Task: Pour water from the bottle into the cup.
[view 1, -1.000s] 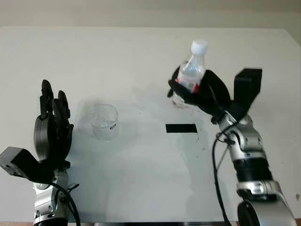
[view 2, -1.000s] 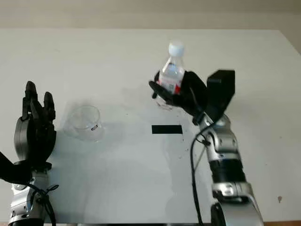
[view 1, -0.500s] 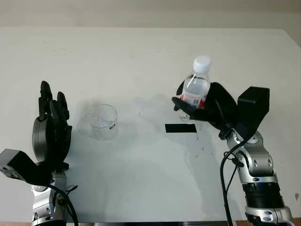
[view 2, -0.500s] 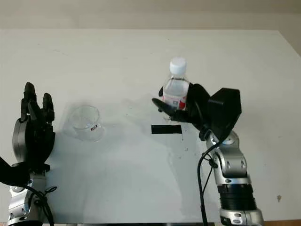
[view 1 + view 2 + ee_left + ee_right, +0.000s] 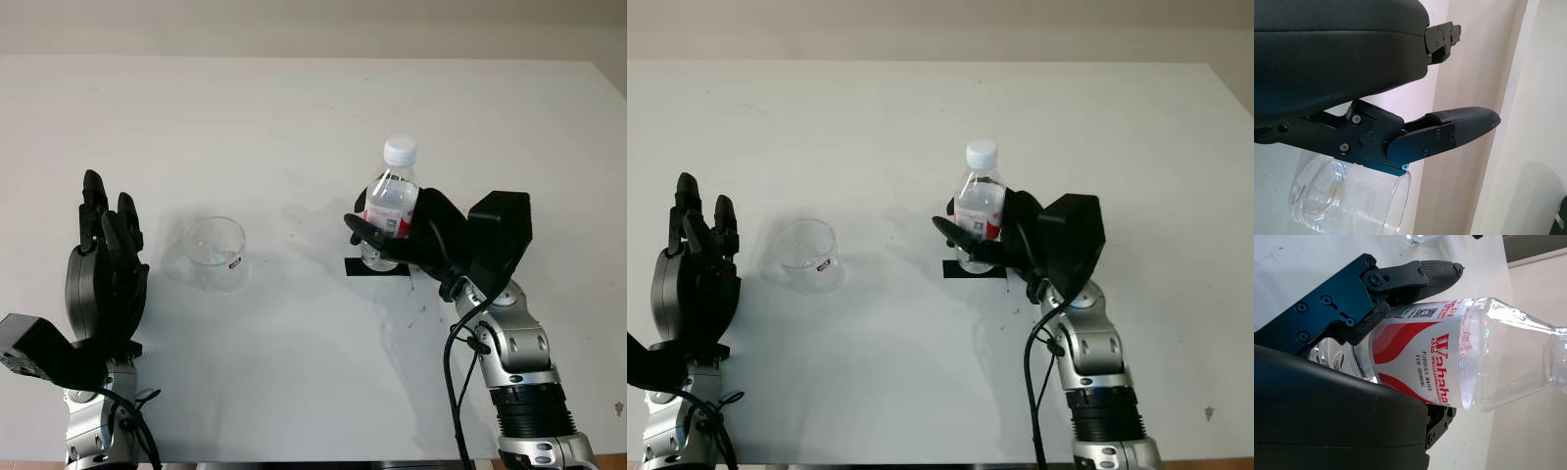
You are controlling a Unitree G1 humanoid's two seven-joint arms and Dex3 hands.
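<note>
Right hand [image 5: 411, 245] fingers grasping capped bottle [image 5: 391, 208] upright, worktop [image 5: 294, 108] centre-right. Cup [image 5: 217, 254] left of centre. Left hand [image 5: 103, 284] released, near left edge.

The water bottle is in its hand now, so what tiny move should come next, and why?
Probably lower the water bottle onto the black tape. The right hand grips it upright, white cap on, over the black tape; the left hand is open beside the cup.

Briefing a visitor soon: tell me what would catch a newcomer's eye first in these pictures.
First, the right hand, right of the table's middle, gripping an upright capped water bottle with a red and white label over a black tape mark. Next, the clear cup standing left of centre, and beside it the open left hand, raised.
</note>
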